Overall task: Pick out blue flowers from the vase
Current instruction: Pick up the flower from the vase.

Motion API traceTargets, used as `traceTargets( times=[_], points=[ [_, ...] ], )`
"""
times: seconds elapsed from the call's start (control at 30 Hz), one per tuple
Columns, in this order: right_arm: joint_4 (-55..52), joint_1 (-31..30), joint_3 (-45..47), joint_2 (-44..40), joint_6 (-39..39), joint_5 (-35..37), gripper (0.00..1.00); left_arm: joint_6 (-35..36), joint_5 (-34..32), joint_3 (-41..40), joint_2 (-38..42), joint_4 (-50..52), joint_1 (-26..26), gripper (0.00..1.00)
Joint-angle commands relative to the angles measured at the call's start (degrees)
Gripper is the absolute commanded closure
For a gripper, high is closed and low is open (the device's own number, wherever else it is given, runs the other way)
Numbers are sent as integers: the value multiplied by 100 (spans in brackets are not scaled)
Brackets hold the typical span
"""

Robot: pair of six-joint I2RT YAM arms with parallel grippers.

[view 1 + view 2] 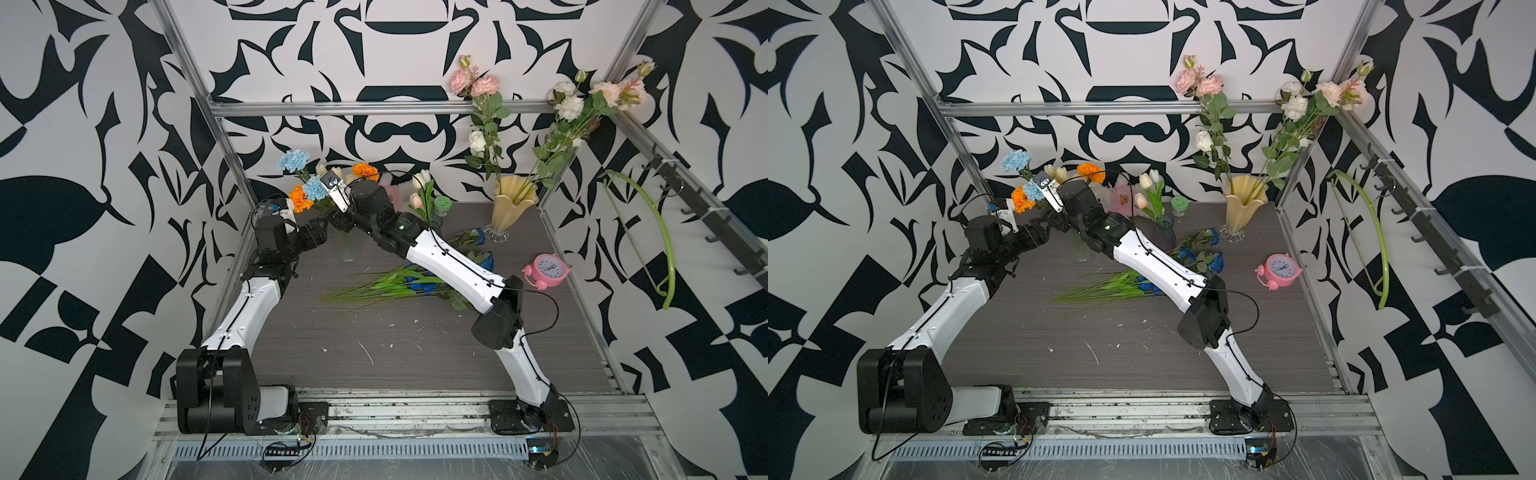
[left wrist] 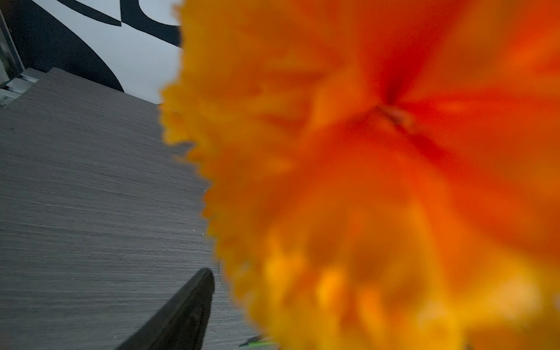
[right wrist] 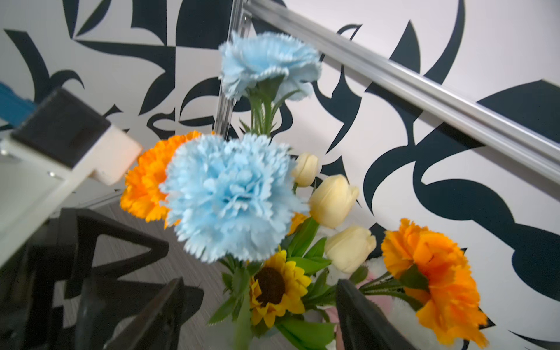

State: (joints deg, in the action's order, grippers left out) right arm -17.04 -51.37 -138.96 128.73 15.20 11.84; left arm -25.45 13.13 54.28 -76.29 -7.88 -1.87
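Pale-blue carnations (image 1: 1016,160) upright (vase (image 1: 1077,249) seemingly clear), blue roses (image 1: 1217,261) on table (image 1: 1142,357)

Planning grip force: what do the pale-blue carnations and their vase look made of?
Pale-blue carnations: likely fabric, matte, frayed serrated petal edges. Vase: clear glass or plastic, glossy; the table shows through it.

Even, soft light in both top views, only faint shadows on the table (image 1: 415,353). My left wrist lens: orange marigold (image 2: 363,181), all blur. Right wrist: pale-blue carnation (image 3: 230,197) slightly soft.
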Motion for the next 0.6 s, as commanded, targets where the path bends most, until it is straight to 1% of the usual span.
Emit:
traceTargets(
  times=[0.0,0.2,0.4,0.57],
  points=[
    [401,-19,-380,83,54,64,25,102,50,20,17,-82,20,18],
    [274,-4,-952,467,62,-11,26,94,48,21,16,-72,23,18],
    [380,4,-971,552,82,-22,27,84,59,56,-55,-91,29,18],
    [562,21,-958,637,86,-22,30,93,67,78,-82,-100,29,18]
  ],
)
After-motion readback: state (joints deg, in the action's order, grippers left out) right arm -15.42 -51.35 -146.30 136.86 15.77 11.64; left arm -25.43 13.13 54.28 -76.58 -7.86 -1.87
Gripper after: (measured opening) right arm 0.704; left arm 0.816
